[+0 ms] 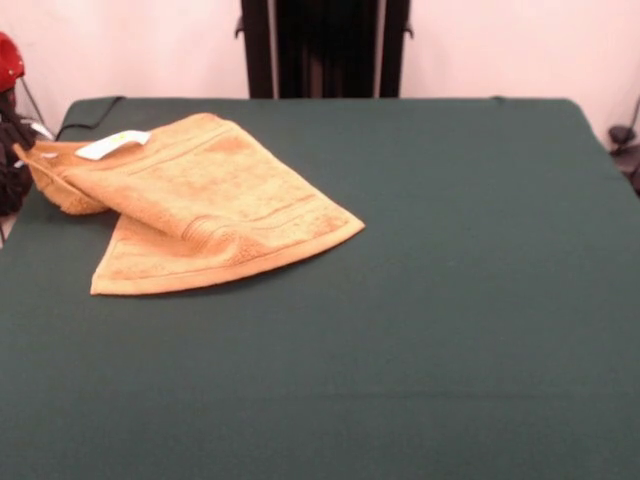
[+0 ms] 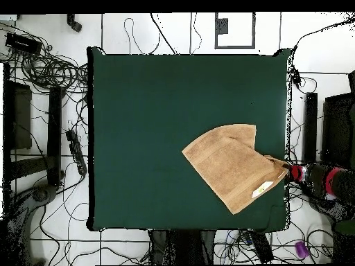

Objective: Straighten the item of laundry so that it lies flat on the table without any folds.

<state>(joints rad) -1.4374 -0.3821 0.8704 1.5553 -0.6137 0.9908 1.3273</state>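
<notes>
The item of laundry (image 1: 200, 200), an orange-tan towel, lies on the left part of the dark green table (image 1: 450, 260), folded over itself with its white label (image 1: 112, 145) facing up. Its left corner is lifted off the table's edge and bunched at my gripper (image 1: 18, 148), which is shut on it. In the overhead view the towel (image 2: 229, 166) sits by the table's (image 2: 152, 125) right edge. There my gripper (image 2: 288, 168) holds the corner next to the label (image 2: 265, 188).
My red and black arm (image 2: 326, 180) reaches in from beyond the table's right side in the overhead view. Cables (image 2: 48, 69) cover the floor around the table. A black pedestal (image 1: 325, 48) stands at the far edge.
</notes>
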